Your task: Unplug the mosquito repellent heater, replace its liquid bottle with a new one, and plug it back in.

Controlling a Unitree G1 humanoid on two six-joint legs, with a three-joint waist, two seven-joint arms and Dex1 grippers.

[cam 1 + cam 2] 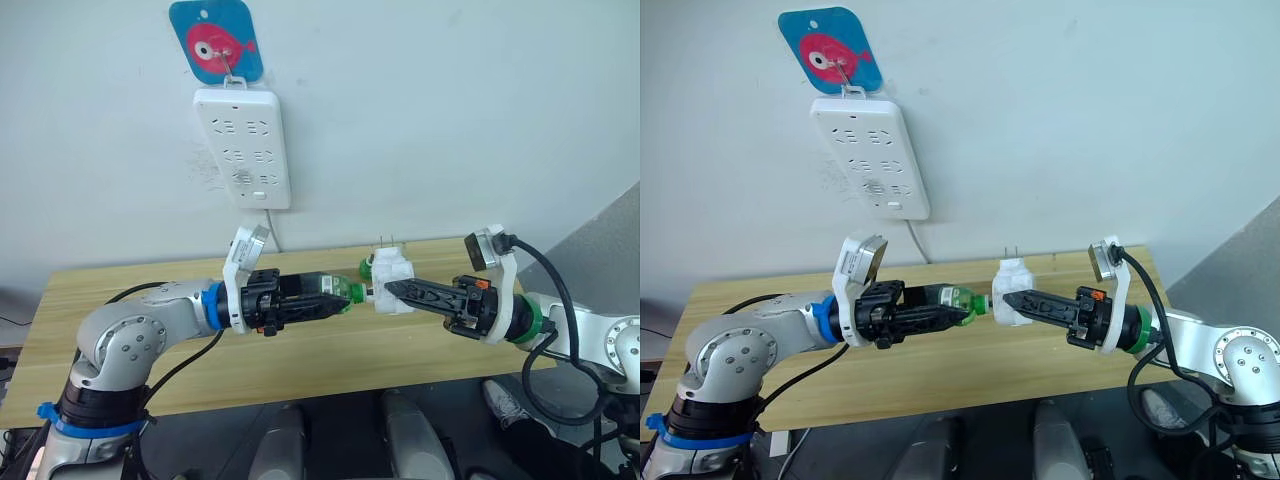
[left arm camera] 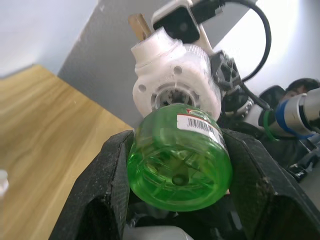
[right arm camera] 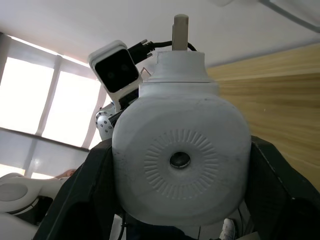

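1. Mosquito repellent heater (image 1: 393, 281): white, held above the tabletop (image 1: 120, 290), clamped in the right pincer (image 1: 392, 290), prongs pointing up.
2. Green liquid bottle (image 1: 338, 291): clamped in the left pincer (image 1: 342, 303), its neck meeting the heater's underside.
3. Power strip (image 1: 243, 146): on the wall, sockets unoccupied.

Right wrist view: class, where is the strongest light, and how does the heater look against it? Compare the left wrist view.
Right wrist view: bright windows glare behind the mosquito repellent heater, leaving its face evenly shaded. Left wrist view: the green bottle glows translucent, and the far background is soft.
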